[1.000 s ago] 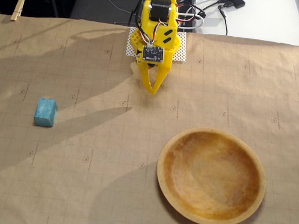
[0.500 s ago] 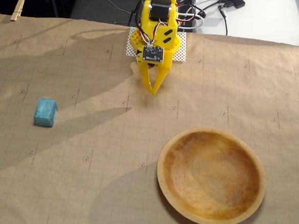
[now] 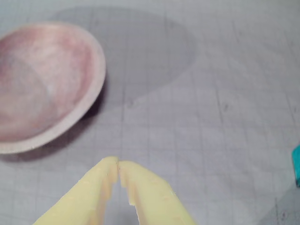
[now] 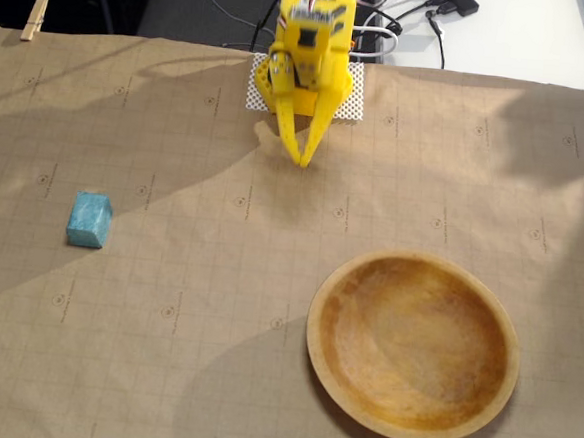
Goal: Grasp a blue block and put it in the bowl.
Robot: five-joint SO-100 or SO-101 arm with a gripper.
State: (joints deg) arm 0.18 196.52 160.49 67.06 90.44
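**Block on paper, well left of bowl**

Nearest the fixed camera, the bowl (image 4: 412, 346) is seen: wide, shallow, tan-rimmed, orange-brown inside, nothing in it. The block (image 4: 89, 219), a small matte teal cube, lies on the paper (image 4: 162, 350) well left of the bowl and slightly beyond it. Farther off, beyond the bowl's left edge, the yellow gripper (image 4: 303, 161) is held closed, tips together, gripping nothing. In the wrist view only a teal sliver of block (image 3: 296, 164) is caught at the right edge, and the meeting tips (image 3: 117, 165) are shown close.
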